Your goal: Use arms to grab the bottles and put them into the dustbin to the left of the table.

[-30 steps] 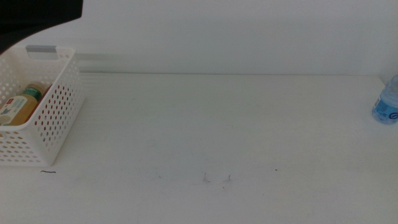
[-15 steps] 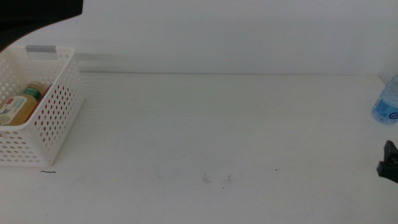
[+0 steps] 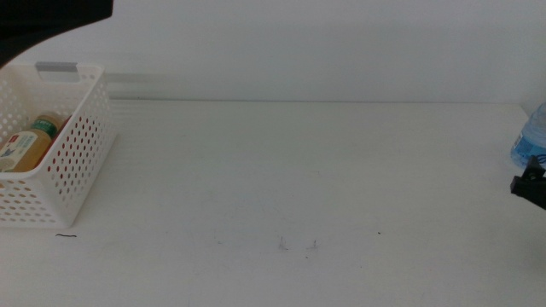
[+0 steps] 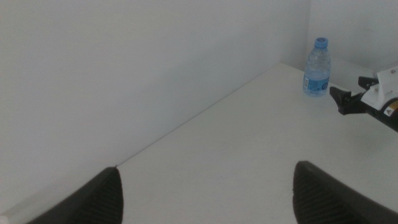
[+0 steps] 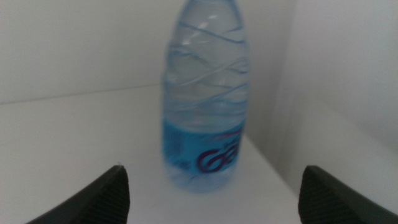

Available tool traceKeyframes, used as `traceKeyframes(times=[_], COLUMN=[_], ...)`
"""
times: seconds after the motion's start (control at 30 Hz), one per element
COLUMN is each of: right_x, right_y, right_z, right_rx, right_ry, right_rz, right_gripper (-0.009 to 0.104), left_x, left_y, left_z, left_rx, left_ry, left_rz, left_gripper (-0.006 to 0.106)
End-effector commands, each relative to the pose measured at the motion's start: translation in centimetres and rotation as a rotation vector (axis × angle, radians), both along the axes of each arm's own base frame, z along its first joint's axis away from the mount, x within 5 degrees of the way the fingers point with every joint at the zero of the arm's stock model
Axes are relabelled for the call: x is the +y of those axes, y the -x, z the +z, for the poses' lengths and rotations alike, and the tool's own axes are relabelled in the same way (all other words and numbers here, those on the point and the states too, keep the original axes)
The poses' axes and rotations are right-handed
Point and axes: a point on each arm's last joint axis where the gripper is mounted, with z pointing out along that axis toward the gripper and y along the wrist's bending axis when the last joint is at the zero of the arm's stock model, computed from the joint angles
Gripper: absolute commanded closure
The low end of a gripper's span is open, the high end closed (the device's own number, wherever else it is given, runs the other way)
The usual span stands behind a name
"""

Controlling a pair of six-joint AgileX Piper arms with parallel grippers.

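Water bottle (image 5: 205,106) ahead of spread right fingers (image 5: 112,193)

The right gripper (image 4: 348,101) has black pointed fingers (image 4: 341,96) on a white housing with a small yellow mark

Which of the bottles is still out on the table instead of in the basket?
The clear water bottle with the blue cap, standing upright at the table's far right, just beyond the open right gripper. The yellow tea bottle already lies in the white basket.
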Motion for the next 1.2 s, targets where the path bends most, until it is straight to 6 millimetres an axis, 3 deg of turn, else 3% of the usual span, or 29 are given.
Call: traceKeyframes(times=[0.0,0.2,0.4,0.77,1.17], right_x=[-1.0,-2.5,-2.6,-3.2,-4.1], right_y=[-0.7,-3.0,-5.4,-8.0,-10.7], right_z=[0.0,0.6,0.1,-2.3,-2.6], right_rx=[-0.021,-0.068,-0.054,-0.035,-0.011], right_ry=[0.018,0.035,0.038,0.022,0.046], right_rz=[-0.042,-0.073,-0.001,-0.023,-0.072], right_gripper=[0.004,0.004,0.004,0.004,0.004], left_x=[-0.1,-0.1,-0.1,-0.1,-0.1], left_y=[0.1,0.1,0.1,0.1,0.1], left_z=[0.1,0.1,0.1,0.1,0.1], left_rx=[-0.003,-0.003,-0.003,-0.003,-0.003], left_ry=[0.018,0.018,0.018,0.018,0.018], left_rz=[-0.004,-0.004,-0.004,-0.004,-0.004], left_gripper=[0.007,0.007,0.007,0.007,0.007])
